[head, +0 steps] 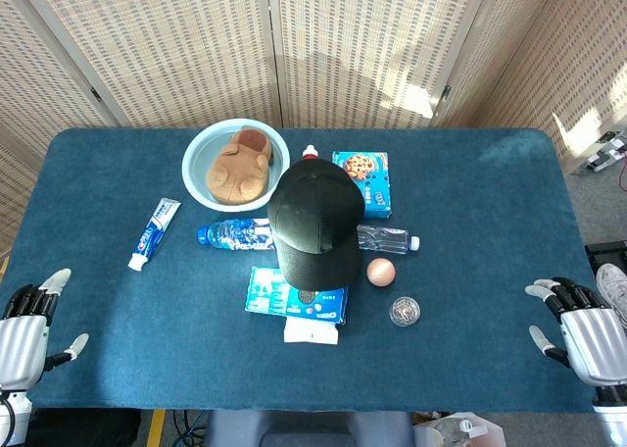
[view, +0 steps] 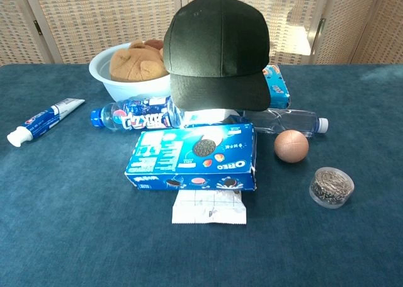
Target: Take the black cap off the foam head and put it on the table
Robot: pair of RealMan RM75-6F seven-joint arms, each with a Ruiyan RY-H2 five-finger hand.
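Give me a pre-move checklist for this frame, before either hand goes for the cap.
1. Black cap on the head, untouched: ok.
2. Left hand open, holding nothing: ok.
3. Right hand open, holding nothing: ok.
4. Bare table to set the cap on: ok.
5. Approach free of clutter: not ok; Oreo box, ball and bottles crowd the base.
6. Foam head steady: cannot tell, cap hides it.
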